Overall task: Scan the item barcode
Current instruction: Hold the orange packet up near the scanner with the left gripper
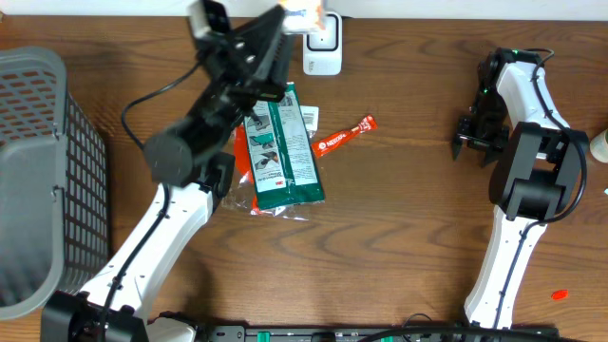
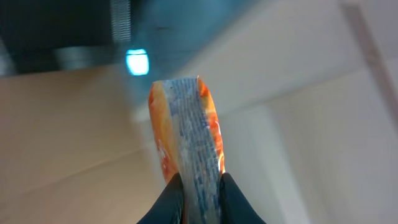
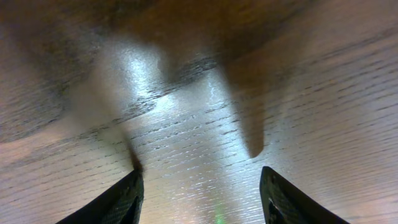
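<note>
Nearest the robot's side, one small red scrap (image 1: 559, 294) lies on the wooden worktop (image 1: 399, 218) by the right arm's base. Along the left edge stands one grey mesh basket (image 1: 38, 171), the only container. What shows of its inside is its own grey lattice.

Further in, at mid-worktop, there is a small pile. One green packet (image 1: 283, 157) lies flat on top of one orange wrapper (image 1: 241, 161), which is partly covered by the left arm. One red sachet (image 1: 344, 139) lies just beside the green packet on its right, and I cannot tell whether the two touch.

Well apart to the right, the right end effector (image 1: 472, 142) hangs low over bare wood. In its wrist view its fingers (image 3: 118, 199) are spread, with only worktop grain between them. One pale object (image 1: 601, 144) is cut off by the right edge.

Farthest back, the left end effector (image 2: 200, 186) is pressed onto the lower end of one orange-edged packet (image 2: 186, 124). It pinches the packet between both fingertips (image 2: 171, 199) and holds it up off the worktop. In the overhead view this packet (image 1: 306, 14) sits at the far edge, just beside one white scanner (image 1: 323, 52). The wrist view is blurred, and a blue glow (image 2: 137, 62) shows beyond the packet's top.
</note>
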Robot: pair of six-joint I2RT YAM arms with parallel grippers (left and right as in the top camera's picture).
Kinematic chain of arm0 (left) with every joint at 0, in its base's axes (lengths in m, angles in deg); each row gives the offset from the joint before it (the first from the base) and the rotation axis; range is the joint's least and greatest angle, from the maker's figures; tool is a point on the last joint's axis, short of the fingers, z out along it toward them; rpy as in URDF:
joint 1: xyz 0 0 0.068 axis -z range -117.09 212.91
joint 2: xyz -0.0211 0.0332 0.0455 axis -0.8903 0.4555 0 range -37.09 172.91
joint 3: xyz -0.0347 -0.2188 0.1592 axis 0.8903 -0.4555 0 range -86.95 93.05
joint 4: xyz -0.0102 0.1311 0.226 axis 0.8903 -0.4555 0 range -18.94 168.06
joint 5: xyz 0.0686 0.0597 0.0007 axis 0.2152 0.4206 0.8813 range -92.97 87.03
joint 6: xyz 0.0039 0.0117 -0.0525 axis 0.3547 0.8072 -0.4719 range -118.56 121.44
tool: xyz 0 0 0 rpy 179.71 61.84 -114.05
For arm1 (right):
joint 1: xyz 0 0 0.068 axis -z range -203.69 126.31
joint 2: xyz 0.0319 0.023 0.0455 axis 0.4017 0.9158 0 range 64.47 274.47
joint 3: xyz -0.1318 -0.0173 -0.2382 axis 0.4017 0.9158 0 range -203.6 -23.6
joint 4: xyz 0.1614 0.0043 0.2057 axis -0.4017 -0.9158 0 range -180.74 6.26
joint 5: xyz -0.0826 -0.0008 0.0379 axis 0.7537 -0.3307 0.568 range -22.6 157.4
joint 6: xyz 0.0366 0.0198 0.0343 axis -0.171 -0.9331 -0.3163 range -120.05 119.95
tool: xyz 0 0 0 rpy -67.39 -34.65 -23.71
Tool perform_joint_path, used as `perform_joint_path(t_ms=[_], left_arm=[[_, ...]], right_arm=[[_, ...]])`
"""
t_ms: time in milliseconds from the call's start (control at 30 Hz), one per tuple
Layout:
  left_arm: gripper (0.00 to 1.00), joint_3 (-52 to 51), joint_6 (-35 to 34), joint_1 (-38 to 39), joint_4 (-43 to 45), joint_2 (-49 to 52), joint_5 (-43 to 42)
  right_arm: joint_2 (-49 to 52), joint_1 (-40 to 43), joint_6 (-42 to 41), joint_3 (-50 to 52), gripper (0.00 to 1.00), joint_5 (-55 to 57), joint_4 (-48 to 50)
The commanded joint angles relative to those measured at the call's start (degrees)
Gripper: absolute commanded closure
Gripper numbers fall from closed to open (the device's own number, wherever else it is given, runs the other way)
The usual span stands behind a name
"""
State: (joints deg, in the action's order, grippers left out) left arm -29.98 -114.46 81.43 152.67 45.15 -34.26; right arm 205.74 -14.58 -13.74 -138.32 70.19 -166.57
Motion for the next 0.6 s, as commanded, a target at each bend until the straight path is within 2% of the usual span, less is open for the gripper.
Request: perform_joint_path(t_ms=[0,100,233,300,433,567], left_arm=[[0.92,0.6,2.1,-0.2,-8.0,0.1,-13.7],[0.93,0.0,8.5,-0.2,-16.5,0.2,-18.5],[0.93,-1.6,12.4,-0.2,-16.4,1.3,-20.3],[0.93,-1.7,14.0,-0.2,-16.5,2.2,-22.3],[0.92,-1.7,14.3,-0.3,-16.5,4.8,-26.2],[0.92,-1.7,14.3,-0.2,-16.5,7.0,-27.2]], right_arm=[[10.6,-0.4,-2.1,4.7,0.41,3.4,3.0],[10.6,-0.4,-2.1,4.7,0.4,3.4,3.6],[10.6,-0.4,-1.3,4.7,0.37,2.4,3.3],[10.6,-0.4,2.0,4.7,0.37,-2.6,2.7],[10.6,-0.4,13.7,4.7,0.34,-26.4,1.2],[10.4,-0.4,38.6,4.5,0.32,-62.5,-8.3]])
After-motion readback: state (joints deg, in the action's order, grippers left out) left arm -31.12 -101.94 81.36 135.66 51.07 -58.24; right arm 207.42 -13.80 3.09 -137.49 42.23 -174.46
